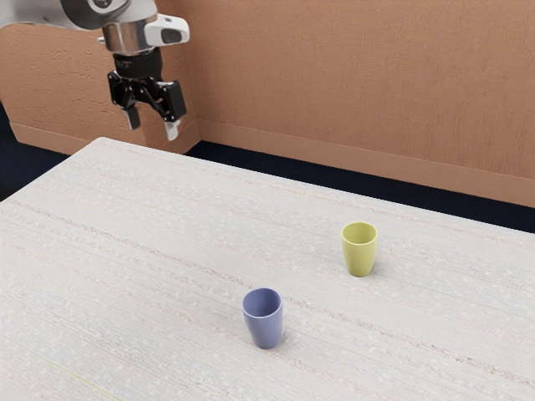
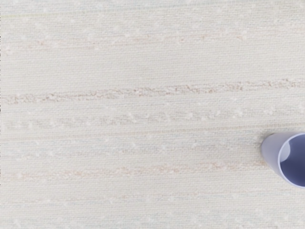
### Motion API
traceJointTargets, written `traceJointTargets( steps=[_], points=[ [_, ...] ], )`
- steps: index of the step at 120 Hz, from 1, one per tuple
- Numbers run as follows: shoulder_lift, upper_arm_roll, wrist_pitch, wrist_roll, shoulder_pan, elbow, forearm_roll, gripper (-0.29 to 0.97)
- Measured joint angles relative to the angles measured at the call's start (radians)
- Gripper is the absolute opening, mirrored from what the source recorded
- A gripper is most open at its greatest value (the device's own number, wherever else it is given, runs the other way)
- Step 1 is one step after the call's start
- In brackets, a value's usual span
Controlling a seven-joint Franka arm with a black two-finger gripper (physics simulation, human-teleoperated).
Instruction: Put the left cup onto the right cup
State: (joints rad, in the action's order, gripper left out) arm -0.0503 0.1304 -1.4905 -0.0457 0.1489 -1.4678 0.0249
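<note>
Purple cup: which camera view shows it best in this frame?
The exterior view. It shows the whole purple cup upright on the table, standing apart from the yellow-green cup. The wrist view catches the purple cup partly, rim and side, cut off at the frame's edge.

A pale table (image 1: 125, 251) with fine streaks of wood grain lies below the gripper (image 1: 153, 125) and spreads wide from under it on every side, well out toward the exterior view's right. Behind the gripper rises a plain tan wall (image 1: 359, 75) with a baseboard (image 1: 376, 164) along its foot. A strip of dark floor (image 1: 334, 179) runs between the baseboard and the table's far edge.
</note>
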Motion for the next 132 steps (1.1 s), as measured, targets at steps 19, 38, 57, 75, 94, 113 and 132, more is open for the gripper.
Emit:
traceJointTargets(
  steps=[19,38,57,75,94,113,132],
  points=[
    [-0.001,-0.002,-0.006,-0.002,0.000,0.000,0.004,0.68],
    [-0.021,-0.010,-0.009,-0.003,0.001,0.010,0.004,0.68],
    [-0.053,-0.016,-0.021,-0.004,0.004,0.014,0.005,0.68],
    [-0.080,-0.020,-0.040,-0.003,0.001,0.015,0.005,0.68],
    [-0.110,-0.035,-0.072,-0.001,0.003,0.013,0.004,0.68],
    [-0.143,-0.039,-0.098,0.000,0.003,0.012,0.002,0.68],
    [-0.178,-0.040,-0.127,0.001,0.003,0.009,0.001,0.68]
  ],
)
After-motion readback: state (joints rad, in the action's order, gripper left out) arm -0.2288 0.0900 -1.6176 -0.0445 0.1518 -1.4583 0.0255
